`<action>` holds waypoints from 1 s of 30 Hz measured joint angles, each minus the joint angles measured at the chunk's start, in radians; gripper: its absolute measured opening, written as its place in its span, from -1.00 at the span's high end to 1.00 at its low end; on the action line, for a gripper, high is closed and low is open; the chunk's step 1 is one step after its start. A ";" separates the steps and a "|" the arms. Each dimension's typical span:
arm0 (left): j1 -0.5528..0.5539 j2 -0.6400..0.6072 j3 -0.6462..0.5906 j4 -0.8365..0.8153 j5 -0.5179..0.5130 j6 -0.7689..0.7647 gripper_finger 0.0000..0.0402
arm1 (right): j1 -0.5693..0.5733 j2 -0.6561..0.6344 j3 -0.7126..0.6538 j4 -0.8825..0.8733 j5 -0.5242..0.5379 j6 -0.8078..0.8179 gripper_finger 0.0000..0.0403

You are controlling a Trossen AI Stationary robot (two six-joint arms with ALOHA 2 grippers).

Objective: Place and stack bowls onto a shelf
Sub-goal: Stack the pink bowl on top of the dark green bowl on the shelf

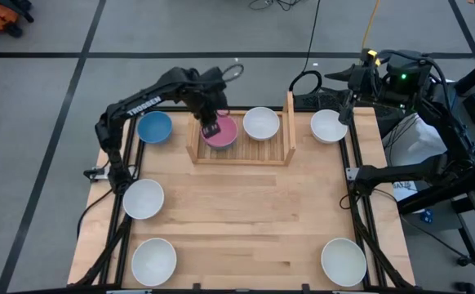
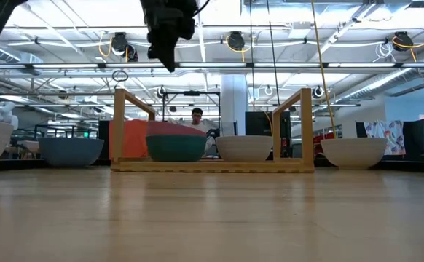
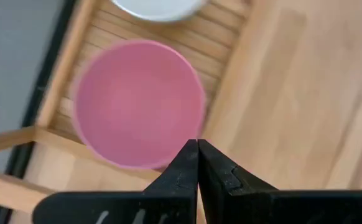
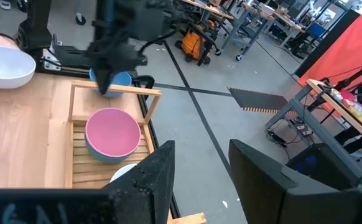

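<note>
The light-wood shelf (image 1: 241, 157) (image 2: 212, 166) stands at the table's far edge. On its left part a pink bowl (image 1: 221, 135) (image 3: 137, 102) (image 4: 111, 132) sits nested in a teal bowl (image 2: 175, 148). A white bowl (image 1: 260, 122) (image 2: 245, 148) rests on the slats beside them. My left gripper (image 1: 211, 127) (image 2: 168, 62) (image 3: 198, 149) hangs shut above the pink bowl's near rim, well clear of it in the low view. My right gripper (image 1: 348, 102) (image 4: 199, 168) waits open at the table's far right corner.
A blue bowl (image 1: 154, 126) (image 2: 71, 151) stands on the table left of the shelf, a white bowl (image 1: 329, 125) (image 2: 353, 153) right of it. Three more white bowls (image 1: 144, 198) (image 1: 154, 260) (image 1: 343, 261) sit along the left side and near edge. A person shows beyond the table.
</note>
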 joint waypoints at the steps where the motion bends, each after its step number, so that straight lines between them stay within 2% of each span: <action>1: -0.019 0.000 0.000 -0.011 0.000 0.001 0.98 | 0.000 0.000 0.000 0.000 0.000 0.004 0.28; 7: -0.104 0.015 -0.001 -0.001 -0.014 -0.029 0.98 | 0.000 0.000 0.000 0.000 0.000 0.008 0.28; 14: -0.134 0.064 -0.002 0.036 -0.157 -0.177 0.98 | 0.000 0.000 0.000 0.000 0.000 0.006 0.28; 17: -0.131 0.099 -0.002 0.022 -0.167 -0.225 0.98 | 0.000 0.000 0.000 0.000 0.000 -0.016 0.28; 30: -0.125 0.224 -0.001 0.020 -0.168 -0.248 0.97 | 0.000 0.000 0.000 0.000 0.003 -0.066 0.28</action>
